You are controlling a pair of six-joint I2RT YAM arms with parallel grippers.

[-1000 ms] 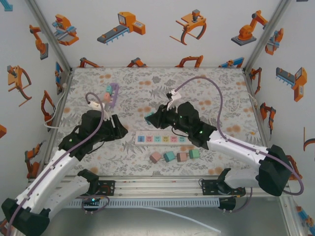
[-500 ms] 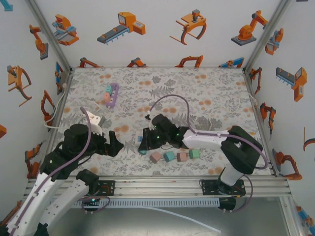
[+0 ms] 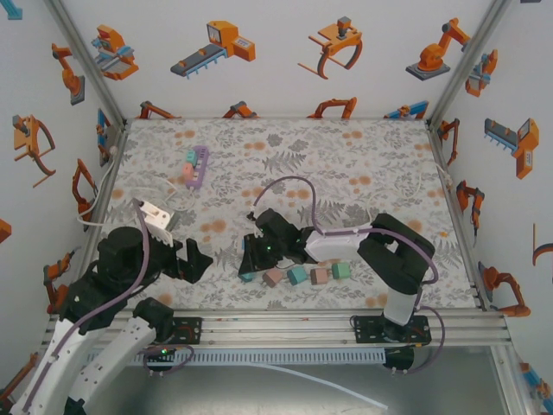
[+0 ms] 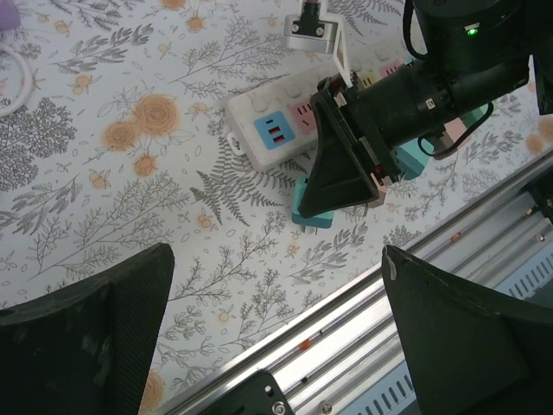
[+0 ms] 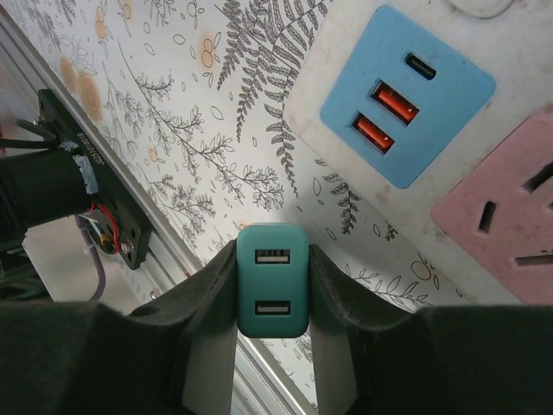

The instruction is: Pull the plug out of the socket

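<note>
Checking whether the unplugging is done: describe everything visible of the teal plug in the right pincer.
The teal plug is a rounded block, seemingly matte plastic, with two USB ports stacked on the face toward the wrist camera. The black fingers of the right pincer press both its sides. It is out of the white power strip, just off the end with the blue USB panel. Its prongs are hidden; whether it touches the floral table cover I cannot tell.

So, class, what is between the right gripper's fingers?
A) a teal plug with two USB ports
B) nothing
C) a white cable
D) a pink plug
A: the right wrist view shows the teal plug pinched in the right gripper, beside the power strip.
</note>
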